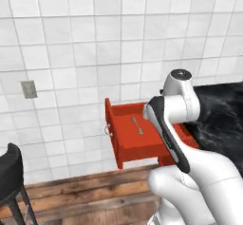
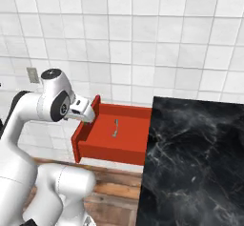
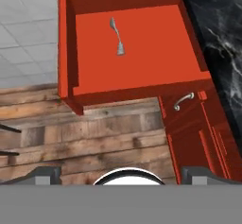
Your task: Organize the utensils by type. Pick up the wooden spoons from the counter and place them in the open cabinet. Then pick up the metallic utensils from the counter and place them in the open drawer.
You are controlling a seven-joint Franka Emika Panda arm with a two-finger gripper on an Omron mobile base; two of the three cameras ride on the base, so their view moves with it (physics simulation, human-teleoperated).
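Right under your hand camera you have brown wooden floorboards (image 3: 94, 138), and the two dark fingertips (image 3: 45, 173) of the gripper (image 3: 124, 176) stand far apart at the bottom corners with nothing between them, so the claw is open and empty.

Beyond the boards, the open drawer (image 3: 94, 94) is pulled out from the red cabinet fronts (image 3: 198, 133). Its only content is the metallic utensil (image 3: 116, 36), a small silver-grey piece lying flat on the drawer floor (image 2: 115, 128). Its long axis runs roughly alongside the drawer's front panel, towards the tiled wall, with a slight slant; in the hand view the wider end lies nearer you and the slim end points away.

Beside the drawer you see the black veined counter (image 2: 190, 158), its top bare where it shows. A small silver handle (image 3: 183, 101) sits on the cabinet front below the drawer. From the left base view, the arm's white forearm (image 1: 175, 105) covers the drawer's right part, and a dark stool (image 1: 12, 172) stands at the far left. A grey wall outlet (image 1: 29, 89) sits on the tiles.
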